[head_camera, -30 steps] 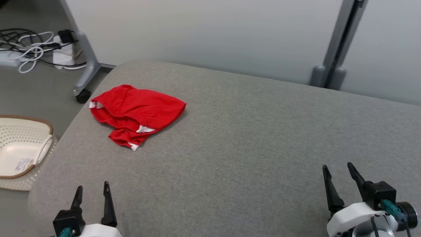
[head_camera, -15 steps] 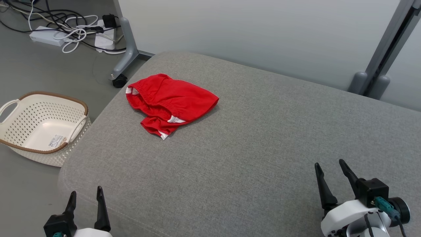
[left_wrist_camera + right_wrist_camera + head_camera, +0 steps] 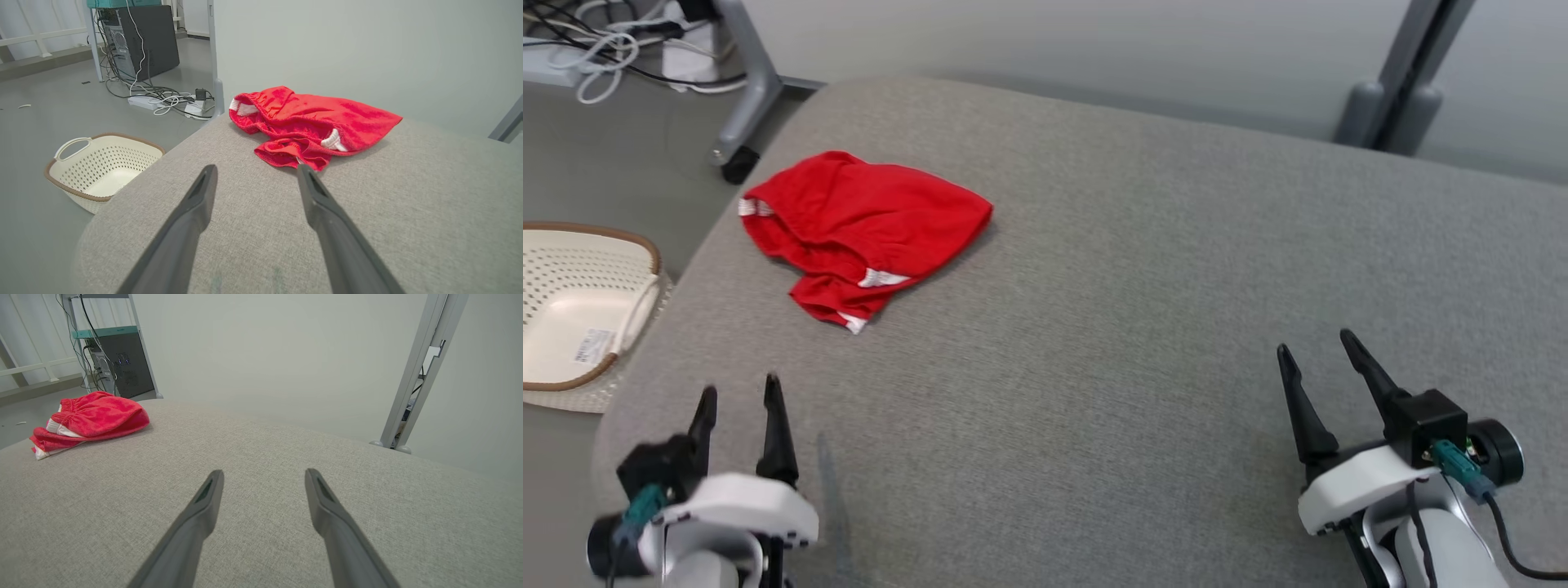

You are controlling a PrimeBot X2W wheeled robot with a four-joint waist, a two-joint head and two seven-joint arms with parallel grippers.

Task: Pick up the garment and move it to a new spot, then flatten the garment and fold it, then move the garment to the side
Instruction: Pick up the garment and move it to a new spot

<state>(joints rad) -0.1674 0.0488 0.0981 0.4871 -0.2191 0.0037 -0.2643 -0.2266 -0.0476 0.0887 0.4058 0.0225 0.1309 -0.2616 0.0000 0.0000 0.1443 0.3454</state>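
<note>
Left end effector [image 3: 739, 385] and right end effector [image 3: 1315, 341] both stood with fingers spread wide and nothing between them, just as they had a second before. What had changed was mostly my view. The head camera had swung and dipped, so the whole picture slid and more of each pale forearm came into the bottom of it. I did not take that for a move of the cloth.

The red shorts [image 3: 866, 224] lay in the same crumpled heap near the far left corner of the grey padded surface [image 3: 1111, 343], untouched. Their waistband faced the left edge and a white-trimmed hem poked out toward me. The left end effector looked slightly blurred and seemed further in over the surface than before. I judged that arm had begun its approach, though camera motion could account for part of it.

In the left wrist view the shorts lay straight ahead of the fingertips. In the right wrist view they sat well off to the left. A white basket [image 3: 572, 269] stood on the floor beside the left edge.

So none of the task was done yet, and the pick-up was still to come. I reckoned the left arm was better placed for it, with the bare middle of the surface as the new spot. The heap was doubled over, so a pinch might catch only one layer.
</note>
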